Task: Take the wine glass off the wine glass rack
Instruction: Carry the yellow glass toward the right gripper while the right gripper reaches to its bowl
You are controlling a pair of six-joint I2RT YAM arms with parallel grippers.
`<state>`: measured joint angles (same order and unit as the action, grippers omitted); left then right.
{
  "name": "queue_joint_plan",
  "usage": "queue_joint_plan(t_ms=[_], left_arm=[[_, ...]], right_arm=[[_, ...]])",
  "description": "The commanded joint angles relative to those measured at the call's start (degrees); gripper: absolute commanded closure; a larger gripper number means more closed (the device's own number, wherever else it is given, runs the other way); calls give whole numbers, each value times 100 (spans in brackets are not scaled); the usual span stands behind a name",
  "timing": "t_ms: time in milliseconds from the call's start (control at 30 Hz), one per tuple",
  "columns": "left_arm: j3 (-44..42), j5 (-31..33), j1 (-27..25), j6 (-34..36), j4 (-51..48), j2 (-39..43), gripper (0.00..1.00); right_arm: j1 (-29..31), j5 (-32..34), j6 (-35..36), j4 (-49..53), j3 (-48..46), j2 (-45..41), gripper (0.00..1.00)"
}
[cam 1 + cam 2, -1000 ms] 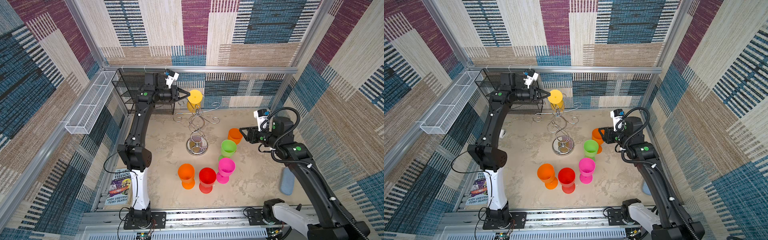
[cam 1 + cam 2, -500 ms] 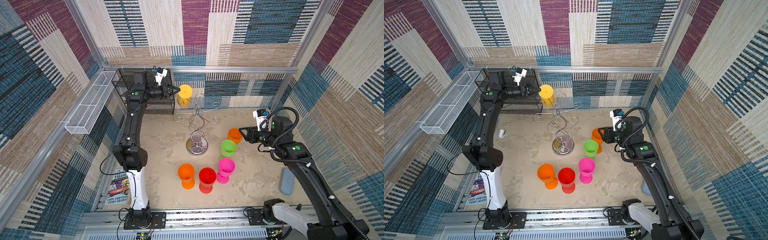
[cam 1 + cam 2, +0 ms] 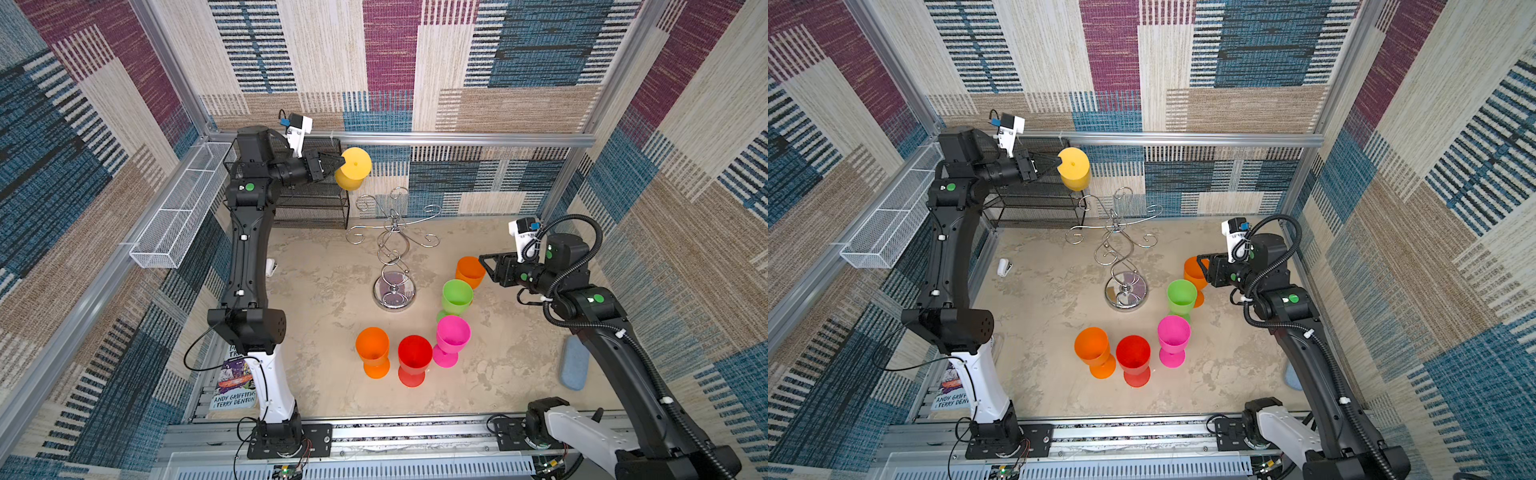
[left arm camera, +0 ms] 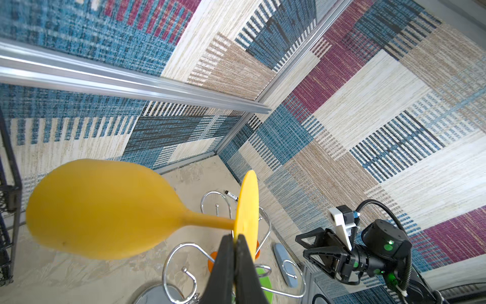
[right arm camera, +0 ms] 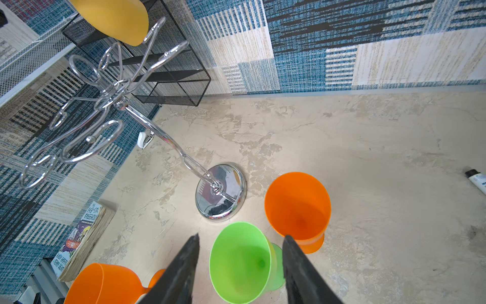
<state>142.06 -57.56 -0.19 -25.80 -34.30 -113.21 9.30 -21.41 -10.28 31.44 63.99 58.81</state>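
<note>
The yellow wine glass (image 3: 353, 170) is held in the air by the left gripper (image 3: 338, 163), whose jaws are clamped on the edge of the glass's round foot. In the left wrist view the two black fingers (image 4: 223, 265) are seen pressed together on that disc, with stem and bowl stretching away sideways. In both top views the glass is seen foot toward the front, bowl toward the back wall, in front of the black mesh shelf (image 3: 311, 208) and up beside the back left arm of the wine glass rack (image 3: 392, 245). The bowl seems to be clear of that curled arm, though in the right wrist view the two overlap and contact cannot be ruled out. The rack is stood upright on its mirrored base near the middle of the table (image 3: 324, 299). The right gripper (image 3: 488, 266) is held with its jaws apart and nothing gripped; it is placed at the right, just beside an orange glass (image 3: 469, 270). A green glass (image 3: 457, 294), a pink glass (image 3: 452, 334), a red glass (image 3: 414, 357) and a second orange glass (image 3: 372, 348) are stood upright on the table in front of the rack.
</note>
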Motion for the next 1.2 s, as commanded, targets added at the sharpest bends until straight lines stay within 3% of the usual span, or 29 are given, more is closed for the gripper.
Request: queue_joint_plan(t_ms=[0, 167, 400, 567, 800, 1000, 1167], left_arm=[[-311, -55, 16, -225, 587, 525, 100], [-1691, -449, 9, -1580, 2636, 1622, 100], [-2215, -450, -325, -1942, 3072, 2588, 100], [-2939, -517, -820, -2895, 4346, 3041, 100], [-4186, -366, -1625, -3813, 6022, 3382, 100], [-5047, -199, -1726, -5532, 8479, 3382, 100], [-5417, -109, -2034, -5644, 8734, 3485, 100]], right_arm=[[0, -65, -63, -374, -35, -86, 48], [1, -441, -219, -839, -187, -339, 48], [2, -1233, -632, -2073, -525, -802, 48], [3, -1956, -1252, -3504, -826, -932, 50], [2, -2616, -2613, -6330, -1535, -918, 50], [-7, -2934, -3771, -8822, -2035, -508, 49], [-6, -3160, -4946, -10820, -1999, 485, 49]])
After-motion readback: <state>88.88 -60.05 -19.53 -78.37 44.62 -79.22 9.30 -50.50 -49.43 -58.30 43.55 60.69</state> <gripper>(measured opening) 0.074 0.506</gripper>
